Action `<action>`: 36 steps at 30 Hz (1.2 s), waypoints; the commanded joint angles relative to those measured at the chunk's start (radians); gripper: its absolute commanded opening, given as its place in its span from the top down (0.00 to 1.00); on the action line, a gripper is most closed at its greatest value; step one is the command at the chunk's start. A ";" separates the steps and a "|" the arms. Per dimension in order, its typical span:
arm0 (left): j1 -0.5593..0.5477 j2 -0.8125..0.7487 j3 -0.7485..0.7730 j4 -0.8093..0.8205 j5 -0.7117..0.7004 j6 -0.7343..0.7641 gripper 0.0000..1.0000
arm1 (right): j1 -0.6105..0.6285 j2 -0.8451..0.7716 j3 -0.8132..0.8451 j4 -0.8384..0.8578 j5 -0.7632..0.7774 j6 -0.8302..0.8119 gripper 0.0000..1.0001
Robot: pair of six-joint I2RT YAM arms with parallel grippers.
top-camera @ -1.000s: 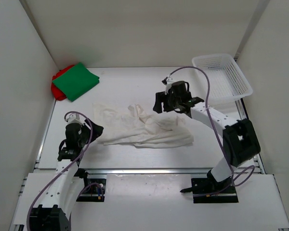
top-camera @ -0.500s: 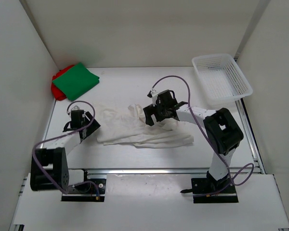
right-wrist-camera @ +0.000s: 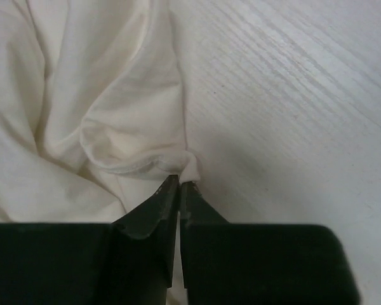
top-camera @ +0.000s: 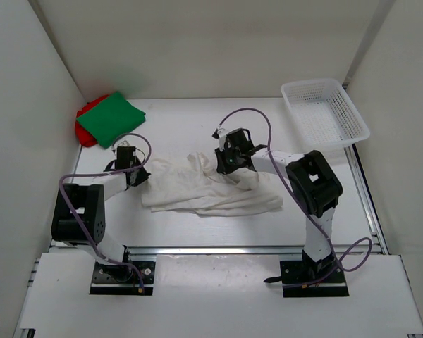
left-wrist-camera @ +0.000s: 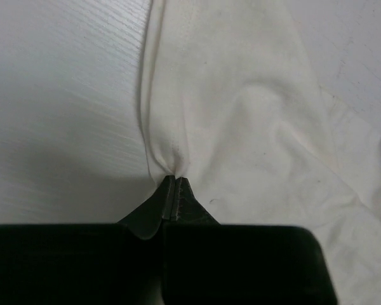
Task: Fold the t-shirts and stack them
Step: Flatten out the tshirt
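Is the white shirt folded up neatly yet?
Not folded: the white cloth t-shirt lies spread out and rumpled, with bunched wrinkles and uneven edges.

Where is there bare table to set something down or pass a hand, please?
The widest bare patch of table lies at the far side, between the green shirt and the basket. A narrower strip runs between the white shirt and the near edge. The middle is crowded: the left gripper and right gripper both pinch the white shirt there.
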 commanded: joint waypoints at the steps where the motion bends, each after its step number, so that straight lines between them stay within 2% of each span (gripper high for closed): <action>1: 0.001 -0.049 0.014 0.038 -0.003 0.002 1.00 | -0.010 -0.020 0.054 0.005 -0.008 0.041 1.00; 5: 0.008 -0.159 0.075 0.032 0.045 -0.016 1.00 | -0.065 -0.172 0.041 0.017 0.011 0.098 1.00; 11: 0.041 -0.290 0.319 -0.104 0.112 0.004 1.00 | -0.131 -0.423 0.156 -0.096 0.095 0.135 1.00; 14: 0.057 -0.377 0.359 -0.127 0.146 -0.008 1.00 | -0.118 -0.531 0.218 -0.179 0.176 0.117 0.99; 16: 0.121 -0.426 0.361 -0.123 0.224 -0.043 1.00 | -0.098 -0.612 0.257 -0.219 0.224 0.089 1.00; 18: 0.173 -0.492 0.381 -0.137 0.261 -0.051 1.00 | -0.040 -0.656 0.299 -0.273 0.325 0.071 1.00; 19: 0.222 -0.535 0.483 -0.204 0.310 -0.057 1.00 | 0.058 -0.726 0.395 -0.366 0.466 0.025 1.00; 20: 0.222 -0.535 0.508 -0.204 0.316 -0.056 1.00 | 0.059 -0.738 0.421 -0.367 0.468 0.017 1.00; 25: 0.228 -0.549 0.726 -0.302 0.339 -0.067 1.00 | 0.349 -0.795 0.572 -0.448 0.748 -0.041 1.00; 26: 0.225 -0.540 0.782 -0.316 0.321 -0.059 1.00 | 0.396 -0.789 0.610 -0.454 0.796 -0.095 1.00; 28: 0.201 -0.528 0.854 -0.368 0.295 -0.033 1.00 | 0.564 -0.787 0.627 -0.433 0.932 -0.158 1.00; 30: 0.186 -0.523 0.904 -0.403 0.252 -0.013 1.00 | 0.660 -0.792 0.621 -0.376 1.091 -0.234 1.00; 31: 0.172 -0.531 0.921 -0.414 0.234 -0.001 1.00 | 0.687 -0.795 0.608 -0.332 1.121 -0.273 1.00; 33: 0.163 -0.535 0.909 -0.420 0.223 0.010 1.00 | 0.611 -0.796 0.584 -0.319 1.060 -0.265 1.00; 34: 0.155 -0.541 0.909 -0.430 0.214 0.025 1.00 | 0.499 -0.784 0.592 -0.375 0.931 -0.209 1.00; 35: 0.159 -0.538 0.881 -0.413 0.207 0.036 1.00 | 0.324 -0.767 0.587 -0.403 0.846 -0.131 0.99; 36: 0.164 -0.535 0.832 -0.408 0.213 0.027 1.00 | 0.230 -0.763 0.569 -0.428 0.619 -0.089 1.00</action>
